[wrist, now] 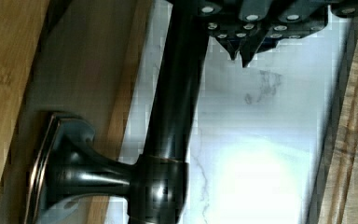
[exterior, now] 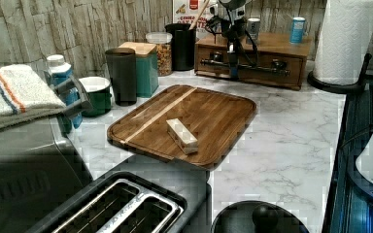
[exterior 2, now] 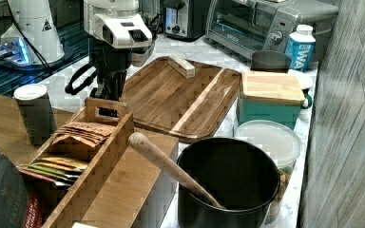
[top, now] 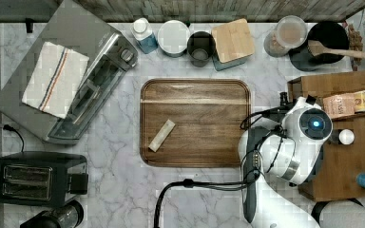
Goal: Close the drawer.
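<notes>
The drawer (exterior: 267, 62) is the brown wooden front of the low cabinet at the back of the left view, and it looks nearly flush with the cabinet. A long black bar handle (exterior: 260, 70) runs across it. My gripper (exterior: 233, 68) hangs straight down in front of that handle. In the wrist view the black handle (wrist: 173, 98) stands off the drawer front (wrist: 88, 74) on a round post. My gripper (wrist: 241, 55) is shut, its tips together just beside the bar on the side away from the drawer front. Nothing is held.
A dark wooden serving tray (top: 195, 95) with a small wood block (top: 161, 135) lies on the marble counter beside the cabinet. A tea box holder (exterior 2: 92, 142) and bottles stand on the cabinet top. A paper towel roll (exterior: 345, 39) stands at the left view's right.
</notes>
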`<move>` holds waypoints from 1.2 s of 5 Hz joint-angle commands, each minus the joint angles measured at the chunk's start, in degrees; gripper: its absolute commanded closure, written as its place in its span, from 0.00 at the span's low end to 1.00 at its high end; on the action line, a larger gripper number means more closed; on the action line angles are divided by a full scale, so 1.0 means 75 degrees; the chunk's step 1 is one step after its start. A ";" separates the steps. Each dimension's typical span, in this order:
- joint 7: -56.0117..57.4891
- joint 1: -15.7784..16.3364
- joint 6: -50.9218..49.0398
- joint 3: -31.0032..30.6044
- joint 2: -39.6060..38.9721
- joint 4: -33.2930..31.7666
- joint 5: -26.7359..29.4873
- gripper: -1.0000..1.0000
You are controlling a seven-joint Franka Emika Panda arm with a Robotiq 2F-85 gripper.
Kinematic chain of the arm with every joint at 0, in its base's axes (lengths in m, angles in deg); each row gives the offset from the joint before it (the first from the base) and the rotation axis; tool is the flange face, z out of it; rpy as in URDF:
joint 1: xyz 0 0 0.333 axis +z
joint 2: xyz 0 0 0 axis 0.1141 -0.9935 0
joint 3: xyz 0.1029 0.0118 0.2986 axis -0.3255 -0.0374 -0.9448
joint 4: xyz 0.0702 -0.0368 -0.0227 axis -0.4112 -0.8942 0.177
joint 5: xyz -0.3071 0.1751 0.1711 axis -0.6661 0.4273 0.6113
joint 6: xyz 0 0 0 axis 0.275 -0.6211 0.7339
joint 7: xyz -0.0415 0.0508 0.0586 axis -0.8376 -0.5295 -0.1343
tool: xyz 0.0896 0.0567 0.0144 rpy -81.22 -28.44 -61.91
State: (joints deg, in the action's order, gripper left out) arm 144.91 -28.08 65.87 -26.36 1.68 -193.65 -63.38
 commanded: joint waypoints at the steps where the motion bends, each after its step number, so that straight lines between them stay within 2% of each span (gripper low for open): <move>1: -0.0030 -0.0649 0.0700 0.0893 0.0095 0.1710 -0.0230 1.00; 4: -0.0019 -0.0623 0.0704 0.0922 0.0094 0.1709 -0.0217 1.00; 5: 0.0104 -0.0274 0.0717 0.1287 0.0069 0.1704 -0.0030 1.00; 6: 0.0002 -0.0564 0.0703 0.0985 0.0091 0.1709 -0.0185 1.00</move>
State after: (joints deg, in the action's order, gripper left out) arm 144.91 -26.72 65.90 -25.27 1.33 -193.09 -62.69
